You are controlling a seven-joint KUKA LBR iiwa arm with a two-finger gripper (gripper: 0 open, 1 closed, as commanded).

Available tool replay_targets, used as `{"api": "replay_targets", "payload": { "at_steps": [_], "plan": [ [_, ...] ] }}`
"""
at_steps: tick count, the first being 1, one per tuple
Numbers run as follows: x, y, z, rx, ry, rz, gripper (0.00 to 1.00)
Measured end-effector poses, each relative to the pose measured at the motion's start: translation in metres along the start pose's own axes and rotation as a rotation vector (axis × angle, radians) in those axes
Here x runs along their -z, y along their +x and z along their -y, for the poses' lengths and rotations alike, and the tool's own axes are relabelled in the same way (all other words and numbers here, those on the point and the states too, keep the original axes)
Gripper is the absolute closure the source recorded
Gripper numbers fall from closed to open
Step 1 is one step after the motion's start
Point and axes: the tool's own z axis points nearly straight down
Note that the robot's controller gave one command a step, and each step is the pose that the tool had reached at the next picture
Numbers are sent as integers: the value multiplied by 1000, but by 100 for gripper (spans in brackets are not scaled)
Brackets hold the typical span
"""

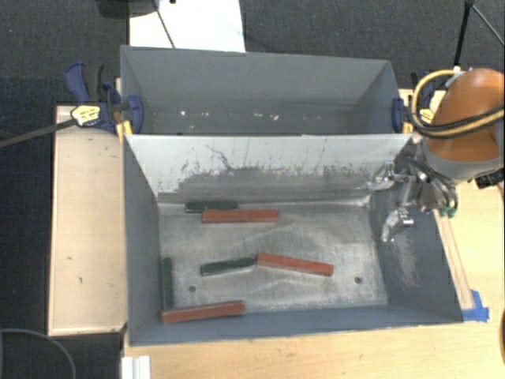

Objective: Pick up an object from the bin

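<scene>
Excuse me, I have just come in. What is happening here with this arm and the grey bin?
A robot arm reaches in from the right to pick something out of the bin. Its claw hangs by the bin's right wall, apart from every stick. Six sticks lie on the floor, three red-brown and three dark green. Nearest the claw is the middle red-brown stick, with a green stick at its left end. Nothing is picked up yet.

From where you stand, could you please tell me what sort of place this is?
Probably a robotics lab's grasping test station: a scuffed grey metal bin, a few red-brown bars and dark green bars loose on its floor, and a robot arm's gripper at its right wall.
</scene>
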Motion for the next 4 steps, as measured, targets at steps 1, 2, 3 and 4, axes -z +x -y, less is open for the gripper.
{"api": "replay_targets", "payload": {
  "at_steps": [1, 2, 3, 4],
  "plan": [
    [0, 0, 0, 1, 0, 0, 0],
    [-69, 20, -88, -33, -1, 13, 100],
    [-70, 22, -88, -31, 0, 7, 0],
    [-70, 22, -88, -30, 0, 7, 0]
  ]
}}
